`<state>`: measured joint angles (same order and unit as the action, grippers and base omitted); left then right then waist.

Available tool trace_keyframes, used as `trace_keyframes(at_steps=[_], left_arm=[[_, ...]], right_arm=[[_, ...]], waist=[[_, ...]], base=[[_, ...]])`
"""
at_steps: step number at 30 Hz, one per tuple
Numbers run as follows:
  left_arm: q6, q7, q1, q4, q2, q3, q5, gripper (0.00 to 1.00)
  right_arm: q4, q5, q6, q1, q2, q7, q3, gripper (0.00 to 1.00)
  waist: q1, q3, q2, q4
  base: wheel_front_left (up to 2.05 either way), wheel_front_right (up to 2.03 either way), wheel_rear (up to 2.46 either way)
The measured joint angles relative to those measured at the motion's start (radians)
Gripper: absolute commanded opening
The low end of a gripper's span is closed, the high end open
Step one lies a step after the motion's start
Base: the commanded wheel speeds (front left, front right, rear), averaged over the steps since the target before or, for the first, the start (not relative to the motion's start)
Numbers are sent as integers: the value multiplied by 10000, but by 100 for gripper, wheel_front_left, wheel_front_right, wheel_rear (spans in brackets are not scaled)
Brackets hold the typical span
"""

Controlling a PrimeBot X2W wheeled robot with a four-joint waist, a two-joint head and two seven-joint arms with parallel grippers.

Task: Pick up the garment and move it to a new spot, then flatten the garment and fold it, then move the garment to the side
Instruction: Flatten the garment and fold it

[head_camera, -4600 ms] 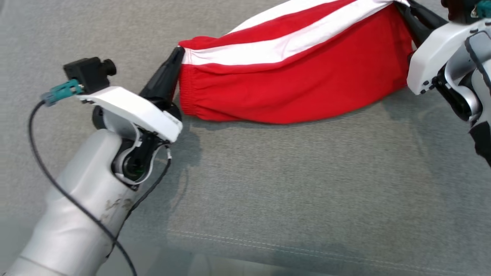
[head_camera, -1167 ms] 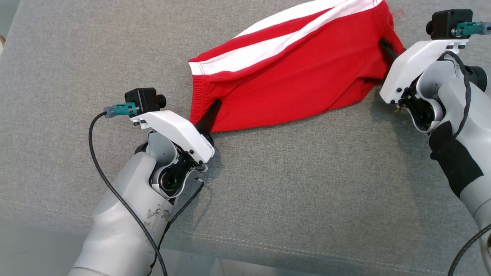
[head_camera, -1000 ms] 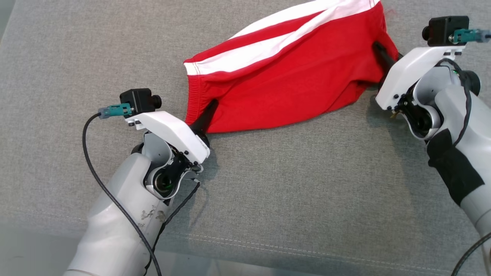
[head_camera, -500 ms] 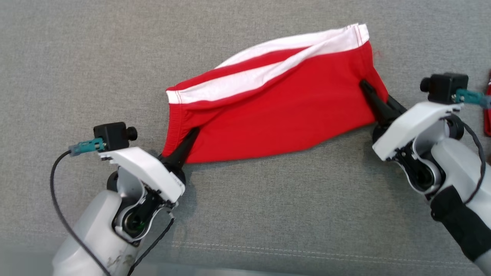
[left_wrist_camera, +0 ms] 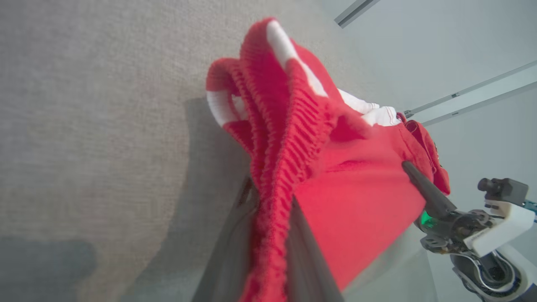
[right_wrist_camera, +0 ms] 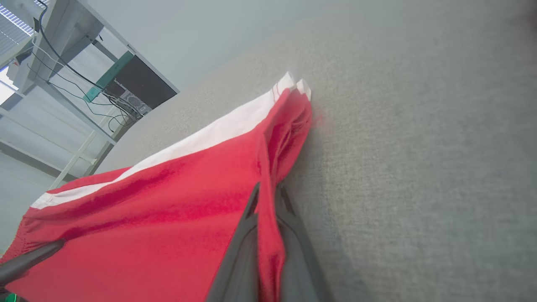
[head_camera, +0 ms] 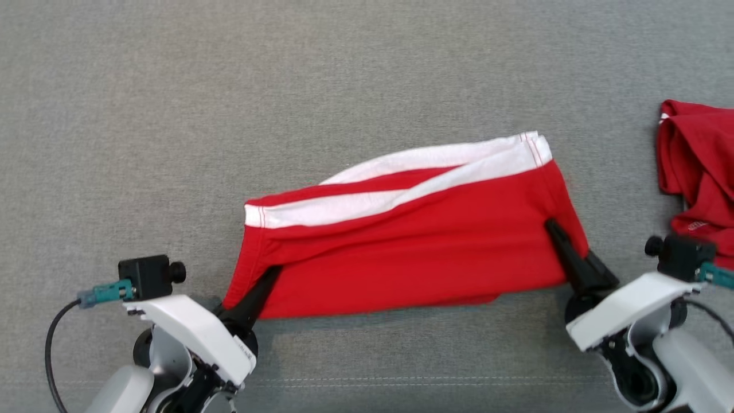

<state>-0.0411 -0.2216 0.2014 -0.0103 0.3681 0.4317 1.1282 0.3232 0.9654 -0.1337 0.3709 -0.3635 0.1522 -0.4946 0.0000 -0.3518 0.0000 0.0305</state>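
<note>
The garment (head_camera: 413, 258), red shorts with white side stripes, lay stretched across the middle of the grey fabric surface (head_camera: 367, 86). Its elastic waistband was at the 9 o'clock end and its leg hem at the 3 o'clock end, and the white stripes ran along the 12 o'clock side.

At the garment's 8 o'clock corner, the left tool (head_camera: 269, 281) was clamped on the waistband. In the left wrist view its two dark fingers (left_wrist_camera: 235, 235) pressed together on the ribbed red elastic, which bunched up between them. At the 4 o'clock corner, the right tool (head_camera: 553, 229) was pinched tight on the hem edge. In the right wrist view a thin fold of red cloth ran up between the closed fingers (right_wrist_camera: 289, 235).

The cloth sagged slightly between the two grips and touched the surface along its 6 o'clock edge. A second red cloth (head_camera: 699, 166) lay crumpled, well apart at the garment's 2 o'clock, by the head view's right edge.
</note>
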Motion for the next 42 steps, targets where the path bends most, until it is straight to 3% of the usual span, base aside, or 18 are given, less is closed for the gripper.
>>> trace_keyframes(at_steps=[6,12,15,16,17,18,19,20,21,25,31,42], left_arm=[[-508,-36,-738,516,278,-105,-2,0],[-817,-38,-1143,602,244,38,-35,3],[-836,-38,-1140,403,159,102,-102,48],[-836,-31,-1140,282,94,102,-102,100],[-836,-21,-1135,186,33,105,-104,100],[-834,15,-1124,88,-17,123,-107,100],[-834,130,-1118,-6,-50,121,-138,100],[-828,242,-1110,-69,-54,127,-224,100],[-821,343,-1091,-113,-52,127,-311,100],[-838,922,-953,-234,-40,109,-867,100],[-1392,2293,-729,-224,-58,36,-2157,100],[-2082,2993,-706,-337,-4,119,-3047,100]], right_arm=[[-974,-989,2,-1602,1026,-493,1204,0],[-1221,-1988,2,-2181,1804,-1139,1973,0],[-1149,-2359,2,-2177,1994,-1267,2096,0],[-1099,-2441,2,-2175,2046,-1298,2121,0],[-1055,-2610,2,-2175,2073,-1298,2163,7],[-993,-2663,2,-2171,2115,-1298,2224,7],[-895,-2690,2,-2169,2163,-1298,2257,38],[-796,-2792,2,-2173,2207,-1298,2268,83],[-754,-2869,2,-2174,2249,-1298,2286,100],[-683,-3012,2,-2173,2330,-1214,2353,100],[-470,-3758,2,-2290,2322,-583,2913,100],[-221,-5055,2,-2372,2249,464,3626,100]], waist=[[0,166,0,-444],[0,411,0,-732],[0,435,0,-747],[0,444,0,-744],[0,453,0,-737],[0,465,0,-731],[0,480,0,-726],[0,499,0,-721],[0,518,0,-711],[0,610,0,-704],[0,920,0,-709],[0,1677,0,-807]], base=[[0,0,0],[0,0,0],[0,0,0],[0,0,0],[0,0,0],[0,0,0],[0,0,0],[0,0,0],[0,0,0],[0,0,0],[0,0,0],[0,0,0]])
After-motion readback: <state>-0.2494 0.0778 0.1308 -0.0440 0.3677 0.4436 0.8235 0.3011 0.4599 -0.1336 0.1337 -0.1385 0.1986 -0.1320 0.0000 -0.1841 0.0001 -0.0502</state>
